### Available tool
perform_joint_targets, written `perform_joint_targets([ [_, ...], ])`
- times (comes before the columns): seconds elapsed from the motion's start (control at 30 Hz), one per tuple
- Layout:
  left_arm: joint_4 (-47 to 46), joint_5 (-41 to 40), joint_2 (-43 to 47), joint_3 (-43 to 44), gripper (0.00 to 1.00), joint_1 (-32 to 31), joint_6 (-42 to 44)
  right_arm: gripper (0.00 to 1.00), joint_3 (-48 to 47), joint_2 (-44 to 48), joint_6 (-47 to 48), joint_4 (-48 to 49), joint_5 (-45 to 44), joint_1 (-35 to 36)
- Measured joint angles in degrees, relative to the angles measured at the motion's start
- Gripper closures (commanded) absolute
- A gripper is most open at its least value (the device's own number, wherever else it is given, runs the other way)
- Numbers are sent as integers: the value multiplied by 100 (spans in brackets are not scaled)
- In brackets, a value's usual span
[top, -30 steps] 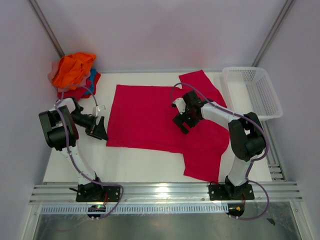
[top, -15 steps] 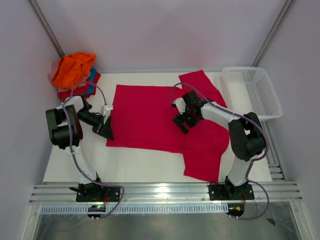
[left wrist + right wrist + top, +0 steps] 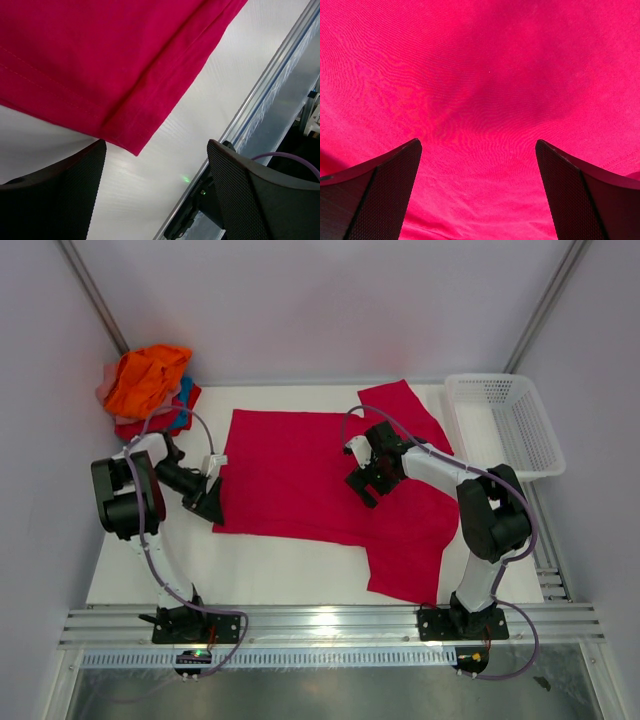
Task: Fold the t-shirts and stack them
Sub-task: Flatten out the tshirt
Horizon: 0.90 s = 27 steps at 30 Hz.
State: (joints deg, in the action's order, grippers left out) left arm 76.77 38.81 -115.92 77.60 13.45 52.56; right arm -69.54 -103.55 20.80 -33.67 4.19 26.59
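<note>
— Left pincer (image 3: 212,502)?
— Spread wide, set low at the near left corner of the crimson t-shirt (image 3: 290,480). From the wrist, that hemmed corner lying flat on the table (image 3: 165,165), just ahead of the gap between the black fingers (image 3: 60,190). Nothing gripped.
— And the right pincer (image 3: 365,480)?
— Wide as well, pointed down over the middle-right of the same shirt. Only crimson cloth between its fingers in the wrist view. Touching or hovering: cannot tell.
— Lie of the shirt?
— Spread flat across the middle of the white table, hem to the left. One sleeve toward the far right, a bigger flap reaching toward the near edge on the right.
— Anything in the way?
— Right arm (image 3: 470,500) lying over the shirt's right part, with a purple cable (image 3: 347,425) looping above the cloth.
— Round about?
— Heaped in the far left corner, apart from the crimson one: orange t-shirt (image 3: 148,375) on top, with red t-shirt (image 3: 150,428), blue t-shirt (image 3: 185,392) and pale pink t-shirt (image 3: 104,390) showing at its edges. White mesh basket (image 3: 540,430) at the far right, just beside the far sleeve. Metal rail (image 3: 330,625) along the near edge.
</note>
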Motion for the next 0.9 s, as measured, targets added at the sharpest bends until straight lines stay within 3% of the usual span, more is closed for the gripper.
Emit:
perform_joint_targets([
  [0.17, 0, -90, 103, -31, 24, 0, 31, 1, 0, 0, 0, 0, 0, 0],
  [0.9, 48, -503, -140, 11, 32, -308, 55, 1, 0, -63, -2, -2, -68, 0],
])
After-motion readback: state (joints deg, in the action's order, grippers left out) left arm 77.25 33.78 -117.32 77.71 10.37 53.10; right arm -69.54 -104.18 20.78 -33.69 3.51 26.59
